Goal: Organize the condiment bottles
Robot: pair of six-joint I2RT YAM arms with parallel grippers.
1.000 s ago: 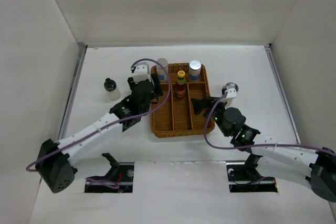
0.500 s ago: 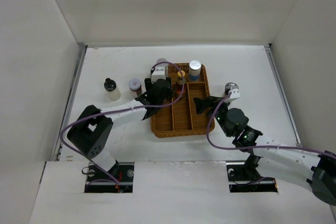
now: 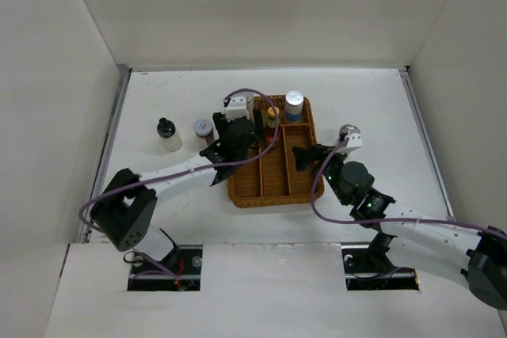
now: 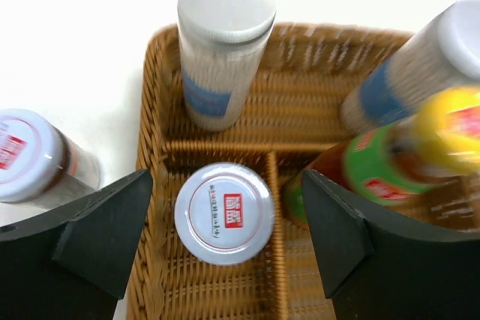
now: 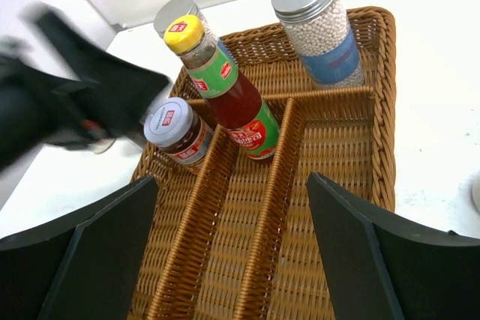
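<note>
Red logo on jar lid [image 4: 223, 213], chars too blurry to read.

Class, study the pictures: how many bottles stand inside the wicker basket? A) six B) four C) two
B: inside the basket stand a silver-topped shaker, a second shaker, the red sauce bottle and one white-lidded brown jar; the other bottles stand on the table outside it.

I watch from above, behind the arms. The left wrist camera looks straight down between its fingers [image 4: 97, 237], close; the right wrist camera looks obliquely, from farther off. All share the basket [image 4: 154, 121].
</note>
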